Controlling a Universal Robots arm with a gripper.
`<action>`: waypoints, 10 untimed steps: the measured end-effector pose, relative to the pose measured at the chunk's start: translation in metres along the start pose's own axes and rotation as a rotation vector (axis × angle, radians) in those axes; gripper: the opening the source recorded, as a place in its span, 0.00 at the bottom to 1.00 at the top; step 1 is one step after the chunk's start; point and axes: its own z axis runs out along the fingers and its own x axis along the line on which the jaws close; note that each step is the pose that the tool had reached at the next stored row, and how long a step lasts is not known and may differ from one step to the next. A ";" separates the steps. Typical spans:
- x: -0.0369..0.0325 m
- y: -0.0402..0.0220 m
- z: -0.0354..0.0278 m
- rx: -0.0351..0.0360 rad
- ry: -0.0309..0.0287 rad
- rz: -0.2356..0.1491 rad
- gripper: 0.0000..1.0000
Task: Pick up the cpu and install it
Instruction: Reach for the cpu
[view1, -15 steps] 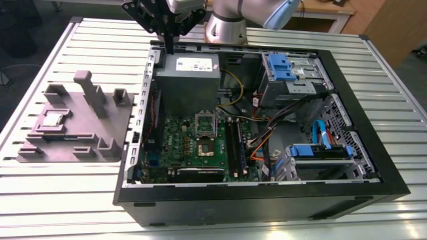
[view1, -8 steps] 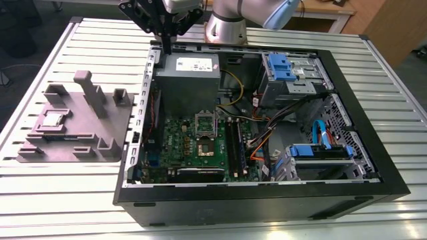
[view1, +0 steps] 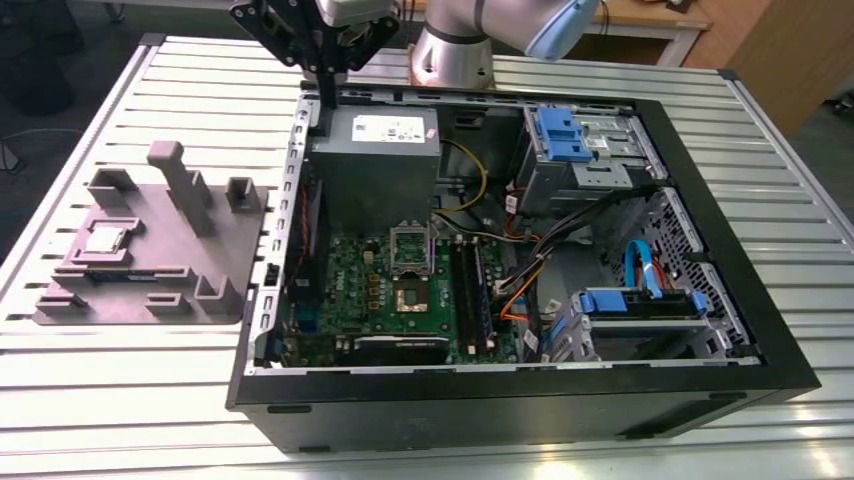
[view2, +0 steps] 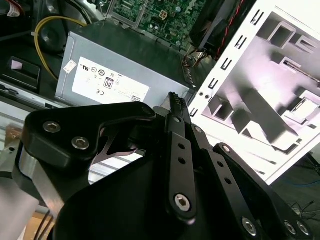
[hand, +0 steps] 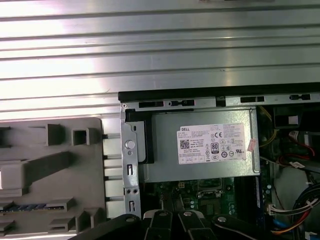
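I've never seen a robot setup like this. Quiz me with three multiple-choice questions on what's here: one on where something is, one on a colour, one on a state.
1. Where does the cpu lie?
A on the grey holder beside the computer case
B inside that case
C on the floor

2. What colour are the drive-bay clips?
A red
B blue
C green

3. The case is:
A closed
B open, with its inside showing
C upside down

Answers:
1 A: the small square chip sits on the holder at the exterior view's left.
2 B: they are blue plastic.
3 B: the green motherboard is in plain sight.
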 end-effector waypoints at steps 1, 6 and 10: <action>0.0006 -0.0001 0.0000 0.0001 0.0000 0.000 0.10; 0.0045 -0.0004 0.0000 0.0001 0.0001 0.000 0.10; 0.0080 -0.0006 0.0000 0.0000 0.0000 0.000 0.10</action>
